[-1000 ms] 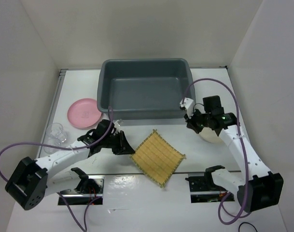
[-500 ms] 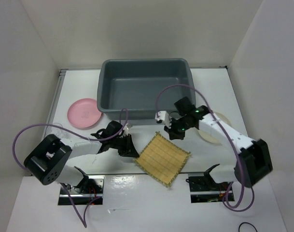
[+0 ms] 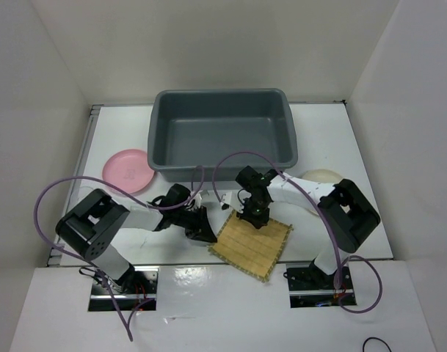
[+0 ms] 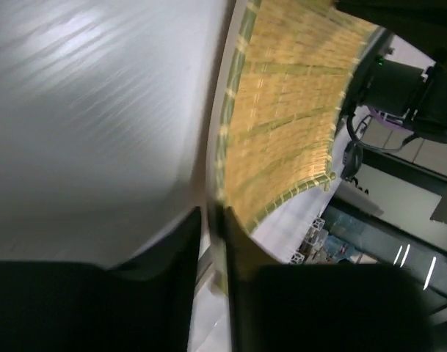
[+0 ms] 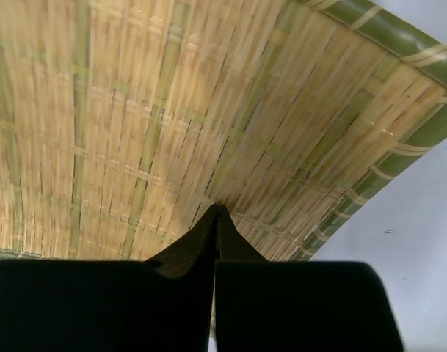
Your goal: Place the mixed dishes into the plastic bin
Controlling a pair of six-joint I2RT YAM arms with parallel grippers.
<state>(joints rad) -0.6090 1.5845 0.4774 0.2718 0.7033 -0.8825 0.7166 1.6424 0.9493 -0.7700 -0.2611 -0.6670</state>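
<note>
The yellow woven mat (image 3: 256, 246) lies on the white table in front of the dark grey plastic bin (image 3: 220, 93). My left gripper (image 3: 206, 235) is low at the mat's left edge. In the left wrist view the mat (image 4: 289, 110) has its green border running in between the jaws of the left gripper (image 4: 216, 220), which are slightly open. My right gripper (image 3: 254, 218) is shut, and its tips (image 5: 216, 209) press down on the mat (image 5: 172, 110). A pink plate (image 3: 126, 170) lies left of the bin. A cream plate (image 3: 320, 177) lies right of it, partly behind my right arm.
White walls close in the table on the left, back and right. Purple cables (image 3: 230, 158) loop over the table from both arms in front of the bin. Two metal arm mounts (image 3: 124, 282) (image 3: 311, 279) sit at the near edge.
My right arm swung left from beside the cream plate and came down on the mat. My left gripper moved right with the mat's edge, and the mat shifted right and turned.
</note>
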